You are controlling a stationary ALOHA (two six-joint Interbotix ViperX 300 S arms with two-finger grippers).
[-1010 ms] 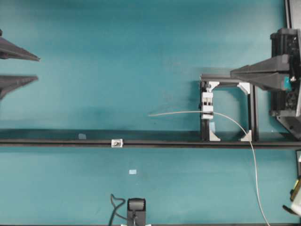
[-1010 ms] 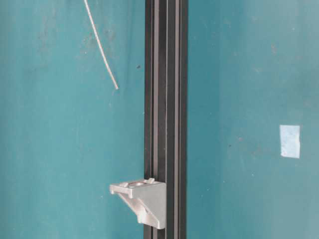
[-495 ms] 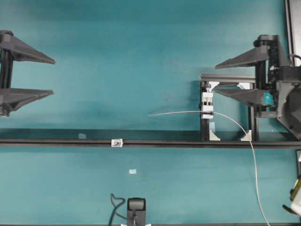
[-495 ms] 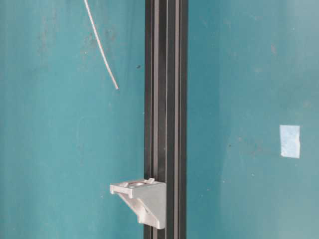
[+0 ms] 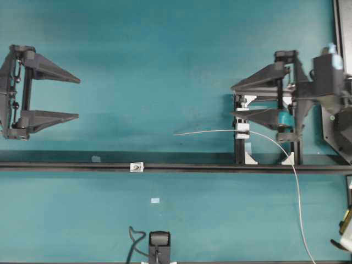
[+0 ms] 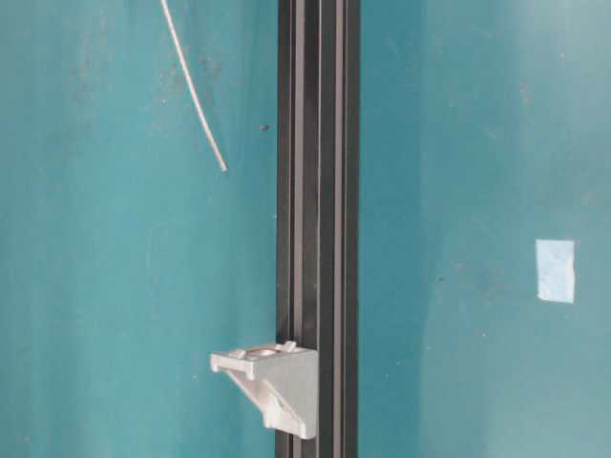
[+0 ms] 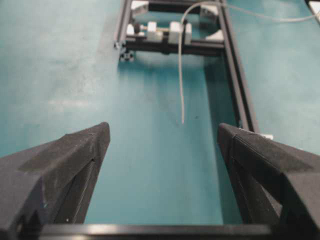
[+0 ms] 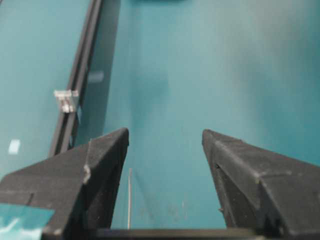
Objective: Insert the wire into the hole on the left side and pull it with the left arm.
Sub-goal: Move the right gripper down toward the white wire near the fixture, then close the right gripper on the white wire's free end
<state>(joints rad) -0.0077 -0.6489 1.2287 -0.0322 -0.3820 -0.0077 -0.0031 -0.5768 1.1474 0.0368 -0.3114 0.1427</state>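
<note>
The wire (image 5: 212,132) runs through the clamp block (image 5: 242,122), its free end lying on the mat well ahead of the left gripper (image 5: 77,98), whose fingers stand wide apart and empty. The right gripper (image 5: 233,99), jaws spread, hovers over the clamp block.

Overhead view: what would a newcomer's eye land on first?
The thin whitish-grey wire arcing from the white-and-black clamp block toward mid-table, its free end lying loose. Then two open black grippers: left gripper at the left edge, right gripper over the clamp. Small white block sits on the long black rail.
</note>
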